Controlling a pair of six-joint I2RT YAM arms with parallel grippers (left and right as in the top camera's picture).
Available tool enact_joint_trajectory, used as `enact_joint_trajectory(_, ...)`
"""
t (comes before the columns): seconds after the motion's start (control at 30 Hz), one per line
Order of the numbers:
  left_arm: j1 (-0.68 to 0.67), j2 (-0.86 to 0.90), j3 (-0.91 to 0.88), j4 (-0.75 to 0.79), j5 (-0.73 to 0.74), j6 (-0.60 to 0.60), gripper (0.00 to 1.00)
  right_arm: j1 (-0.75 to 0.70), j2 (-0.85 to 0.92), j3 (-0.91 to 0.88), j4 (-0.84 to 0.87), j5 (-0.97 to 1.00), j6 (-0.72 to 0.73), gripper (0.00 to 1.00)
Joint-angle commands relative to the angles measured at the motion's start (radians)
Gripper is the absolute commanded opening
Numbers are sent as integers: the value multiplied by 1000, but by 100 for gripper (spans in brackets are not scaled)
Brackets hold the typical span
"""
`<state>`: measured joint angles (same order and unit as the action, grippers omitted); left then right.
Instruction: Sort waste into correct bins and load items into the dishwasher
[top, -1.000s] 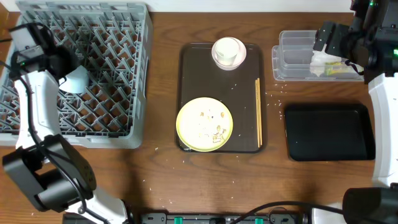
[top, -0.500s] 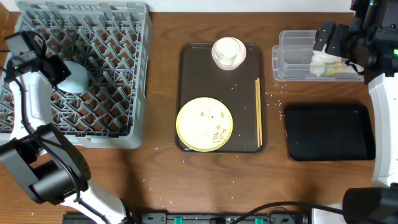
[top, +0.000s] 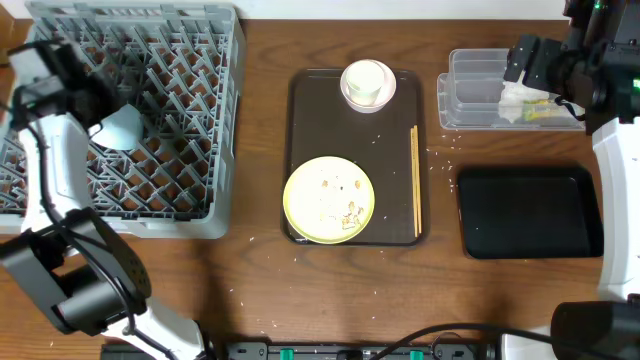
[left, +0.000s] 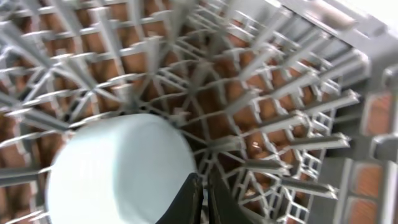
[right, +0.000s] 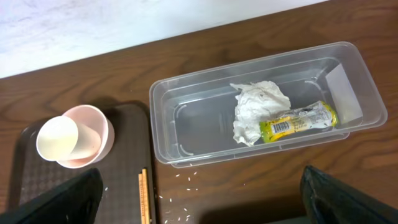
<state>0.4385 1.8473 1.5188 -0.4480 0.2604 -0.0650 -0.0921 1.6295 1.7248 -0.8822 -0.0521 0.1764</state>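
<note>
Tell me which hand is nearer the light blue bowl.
Left. The left hand is right beside the light blue bowl in the dish rack; the right hand is far off above the clear tub.

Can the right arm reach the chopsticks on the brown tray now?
Probably yes: the right end effector is open and empty, and the chopsticks lie uncovered at the right edge of the tray.

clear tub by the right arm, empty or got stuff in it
Not empty: the clear tub holds a crumpled white tissue and a snack wrapper lying against it.
</note>
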Motion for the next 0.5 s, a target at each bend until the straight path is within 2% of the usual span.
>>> enact_joint_trajectory(0.0,-33,9,8,-14,-88,46,8,-6,3,6,-1,3,10,99)
enact_joint_trajectory(0.17,-21,64,8,-47,-170,46,8,-6,2,6,-1,3,10,99)
enact_joint_trajectory(0.33,8,92,8,-74,-185,37,8,-6,2,6,-1,3,10,99)
enact_joint_trajectory(0.47,37,84,8,-83,-234,-19,8,-6,2,6,-1,3,10,99)
